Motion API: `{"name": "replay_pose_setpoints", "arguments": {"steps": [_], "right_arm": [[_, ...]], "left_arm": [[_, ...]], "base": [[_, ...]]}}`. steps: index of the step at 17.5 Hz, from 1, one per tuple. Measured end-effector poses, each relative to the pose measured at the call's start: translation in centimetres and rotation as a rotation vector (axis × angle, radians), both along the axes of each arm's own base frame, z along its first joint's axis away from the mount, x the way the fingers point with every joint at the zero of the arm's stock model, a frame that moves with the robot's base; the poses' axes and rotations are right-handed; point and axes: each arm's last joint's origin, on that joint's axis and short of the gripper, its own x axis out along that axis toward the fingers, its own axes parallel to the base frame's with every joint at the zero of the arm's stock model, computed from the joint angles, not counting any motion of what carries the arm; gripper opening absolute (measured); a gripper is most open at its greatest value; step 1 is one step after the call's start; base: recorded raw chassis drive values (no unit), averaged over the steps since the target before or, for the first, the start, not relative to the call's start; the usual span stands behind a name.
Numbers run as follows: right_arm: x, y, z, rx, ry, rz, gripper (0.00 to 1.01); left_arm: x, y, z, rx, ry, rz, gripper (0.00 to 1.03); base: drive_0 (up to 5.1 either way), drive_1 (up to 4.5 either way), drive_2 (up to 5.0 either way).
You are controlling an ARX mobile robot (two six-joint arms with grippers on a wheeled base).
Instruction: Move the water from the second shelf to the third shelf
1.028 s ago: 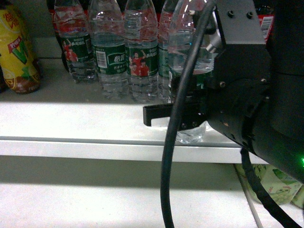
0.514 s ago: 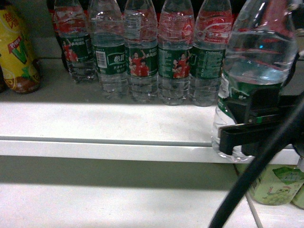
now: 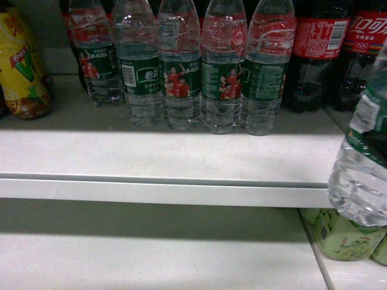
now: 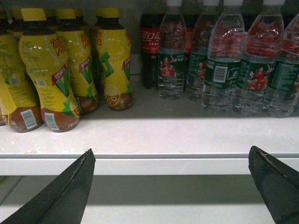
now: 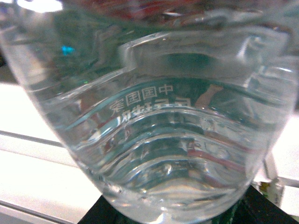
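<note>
The white shelf (image 3: 151, 154) runs across the head view, its front lip a straight pale edge with a broad bare strip between it and the row of bottles behind. Below the lip lies a lower white board (image 3: 151, 257), open on the left and middle.

The water bottle (image 3: 363, 163) hangs at the right edge of the head view, in front of the shelf lip and tilted, its base over green-labelled bottles (image 3: 341, 235) on the lower level. In the right wrist view it fills the picture (image 5: 159, 140), with the right gripper's dark jaws showing at the bottom on both sides of it.

On the shelf stand five alike water bottles (image 3: 181, 78), cola bottles (image 3: 320, 54) to their right and yellow tea bottles (image 4: 51, 70) to their left.

The left gripper (image 4: 173, 186) is spread wide, below the shelf lip, holding nothing.
</note>
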Motion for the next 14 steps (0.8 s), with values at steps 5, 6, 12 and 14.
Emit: {"name": "replay_pose_setpoints", "arguments": {"steps": [5, 6, 12, 14], "right_arm": [[-2.6, -3.4, 2.8, 0.032, -0.051, -0.056, 0.39], [-3.0, -4.0, 3.1, 0.035, -0.049, -0.066, 0.39], [-4.8, -6.0, 4.1, 0.044, -0.062, -0.135, 0.39], [-4.9, -6.3, 4.1, 0.048, -0.065, -0.135, 0.39]], "left_arm": [[0.0, 0.0, 0.0, 0.000, 0.000, 0.000, 0.98], [0.0, 0.0, 0.0, 0.000, 0.000, 0.000, 0.98], [0.0, 0.0, 0.0, 0.000, 0.000, 0.000, 0.98], [0.0, 0.0, 0.0, 0.000, 0.000, 0.000, 0.98]], "base": [[0.0, 0.00, 0.0], [0.0, 0.00, 0.0], [0.0, 0.00, 0.0], [0.0, 0.00, 0.0]]}}
